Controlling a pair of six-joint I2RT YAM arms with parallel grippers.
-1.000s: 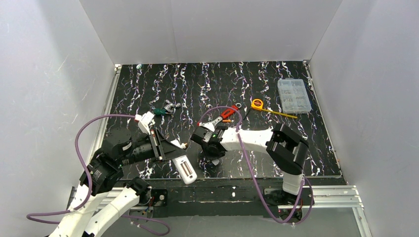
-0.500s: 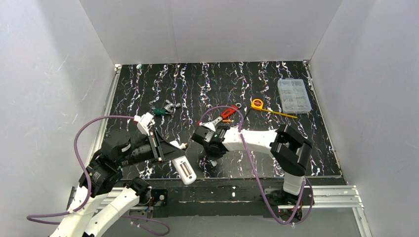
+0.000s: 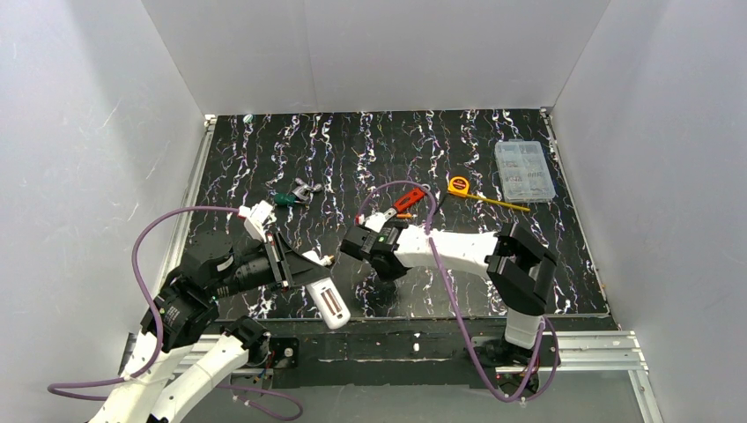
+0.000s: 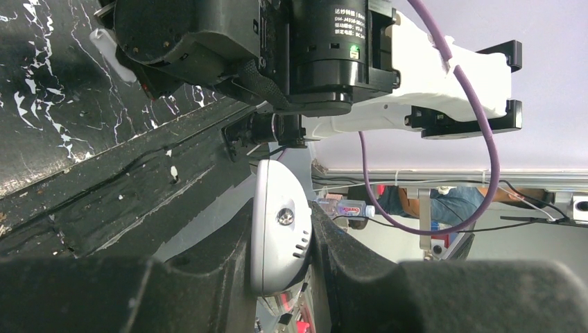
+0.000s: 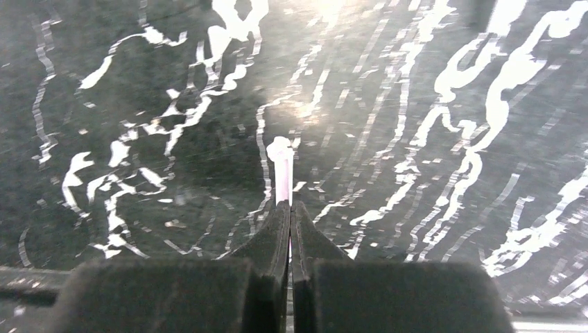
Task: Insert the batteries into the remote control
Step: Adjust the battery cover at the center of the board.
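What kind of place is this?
Probably a robot test lab, not a home: plain white walls box in a black marbled table, with a left arm, a right arm and a clear parts box.

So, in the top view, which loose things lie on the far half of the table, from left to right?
Small green-handled metal object → red-handled wrench → yellow tape measure → clear plastic compartment box.
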